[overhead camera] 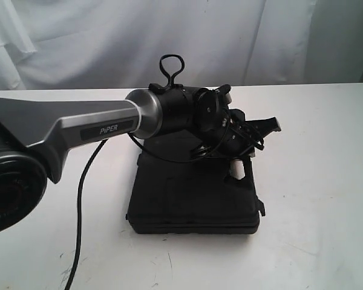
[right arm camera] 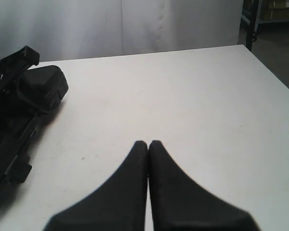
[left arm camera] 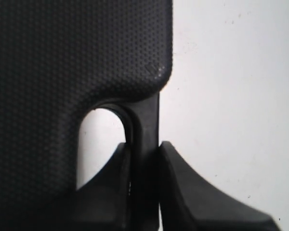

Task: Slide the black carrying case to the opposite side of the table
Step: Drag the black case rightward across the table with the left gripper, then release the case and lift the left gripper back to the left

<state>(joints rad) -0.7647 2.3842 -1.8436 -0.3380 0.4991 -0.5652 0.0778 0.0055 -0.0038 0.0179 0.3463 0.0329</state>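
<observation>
The black carrying case (overhead camera: 193, 199) lies flat on the white table (overhead camera: 317, 139), slightly left of the middle. My left arm reaches over it from the left. The left gripper (overhead camera: 239, 164) is at the case's right end, shut on the case's handle (left arm camera: 147, 126). In the left wrist view the textured case lid (left arm camera: 62, 57) fills one side, and the left gripper (left arm camera: 144, 147) clamps the thin handle bar between its fingers. My right gripper (right arm camera: 148, 143) is shut on nothing, hovering over bare table (right arm camera: 192, 96). It does not show in the exterior view. The case (right arm camera: 7, 144) appears at the edge of the right wrist view.
A white curtain (overhead camera: 230, 36) hangs behind the table's far edge. The left arm's black cable (overhead camera: 81, 199) trails over the table's front left. Dark floor and a shelf frame (right arm camera: 269, 29) lie beyond the table's corner. Scuffs (overhead camera: 169, 260) mark the table's front.
</observation>
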